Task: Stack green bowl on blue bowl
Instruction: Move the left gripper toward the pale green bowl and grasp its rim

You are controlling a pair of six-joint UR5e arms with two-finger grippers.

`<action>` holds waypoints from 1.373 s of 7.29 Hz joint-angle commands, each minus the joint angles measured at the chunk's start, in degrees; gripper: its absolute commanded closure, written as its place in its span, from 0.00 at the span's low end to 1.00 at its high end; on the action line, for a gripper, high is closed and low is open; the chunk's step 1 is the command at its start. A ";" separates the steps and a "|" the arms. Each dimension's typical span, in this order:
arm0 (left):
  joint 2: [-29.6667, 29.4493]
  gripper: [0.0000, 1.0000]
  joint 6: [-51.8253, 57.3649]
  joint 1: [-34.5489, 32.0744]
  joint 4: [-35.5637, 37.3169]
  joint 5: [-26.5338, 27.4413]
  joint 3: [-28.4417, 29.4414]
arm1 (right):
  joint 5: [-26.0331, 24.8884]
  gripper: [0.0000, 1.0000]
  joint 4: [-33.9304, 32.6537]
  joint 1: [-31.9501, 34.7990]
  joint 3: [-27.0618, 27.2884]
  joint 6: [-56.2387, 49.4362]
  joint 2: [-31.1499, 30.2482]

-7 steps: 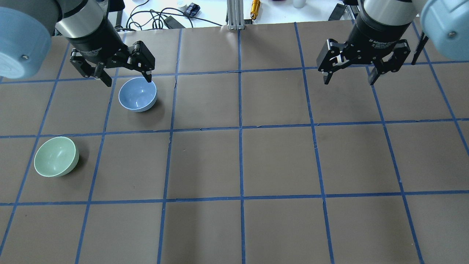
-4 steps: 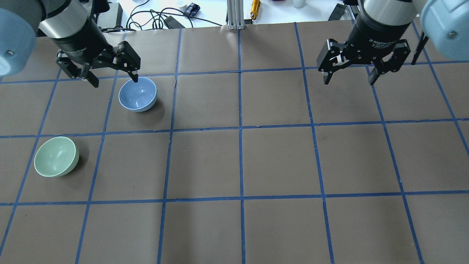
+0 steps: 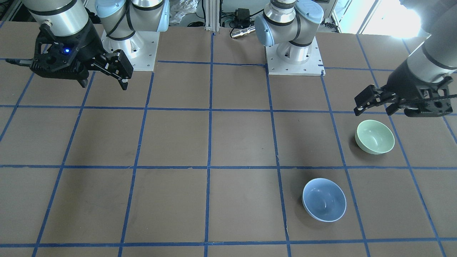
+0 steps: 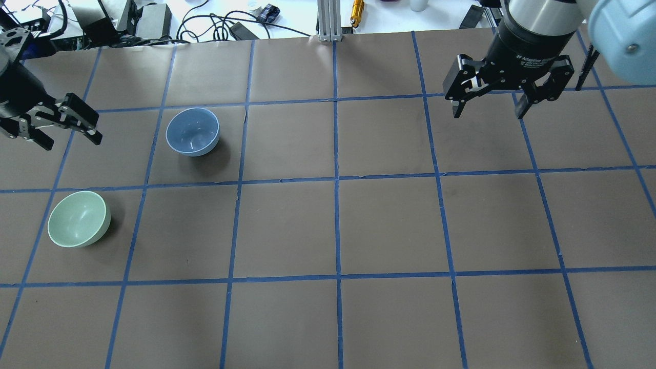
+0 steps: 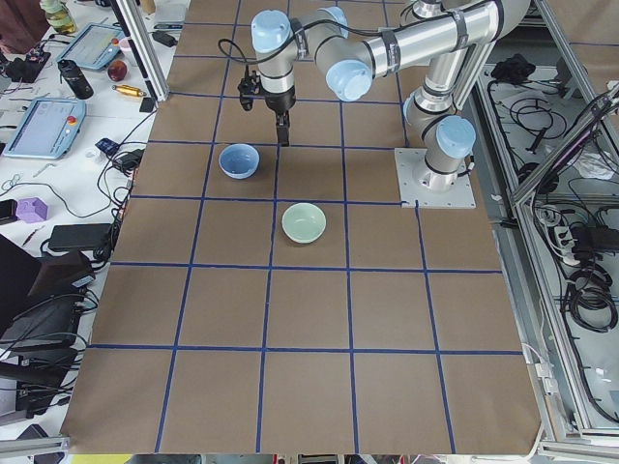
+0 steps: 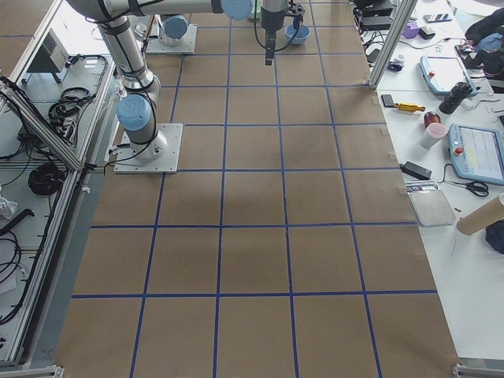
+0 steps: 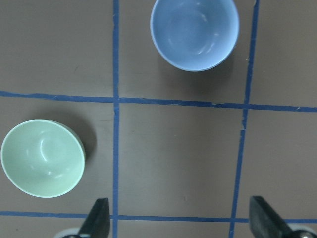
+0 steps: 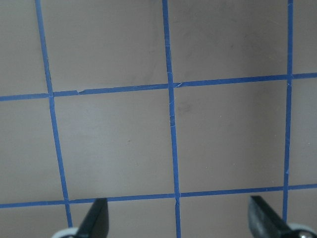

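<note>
The green bowl [image 4: 78, 219] stands upright and empty at the table's left, near the robot; it also shows in the front view [image 3: 375, 136] and the left wrist view [image 7: 42, 158]. The blue bowl [image 4: 192, 131] stands upright and empty one square farther out and to the right, apart from it [image 3: 324, 200] [image 7: 194, 33]. My left gripper [image 4: 72, 141] is open and empty, above the table to the left of the blue bowl and beyond the green one [image 3: 373, 110]. My right gripper [image 4: 488, 114] is open and empty over the far right of the table [image 3: 104, 85].
The brown table mat [image 4: 338, 225] carries a blue tape grid. Cables and small devices [image 4: 220, 20] and an aluminium post [image 4: 328, 20] lie beyond the far edge. The two arm bases [image 3: 294, 57] [image 3: 130, 50] stand at the robot's side.
My left gripper has moved away from the blue bowl's far rim, to the left and a little toward the robot, still open. The right arm and both bowls have not moved.
</note>
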 commanded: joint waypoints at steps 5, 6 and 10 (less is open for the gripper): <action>-8.52 0.02 21.34 17.91 27.15 3.53 -15.98 | 0.00 0.00 0.02 0.00 0.00 0.03 0.00; -10.80 0.02 21.08 17.91 28.31 3.53 -16.00 | 0.00 0.00 0.02 0.00 0.00 -0.06 0.00; -15.21 0.89 22.13 17.91 30.97 2.47 -16.09 | 0.00 0.00 0.02 0.00 0.00 0.03 0.00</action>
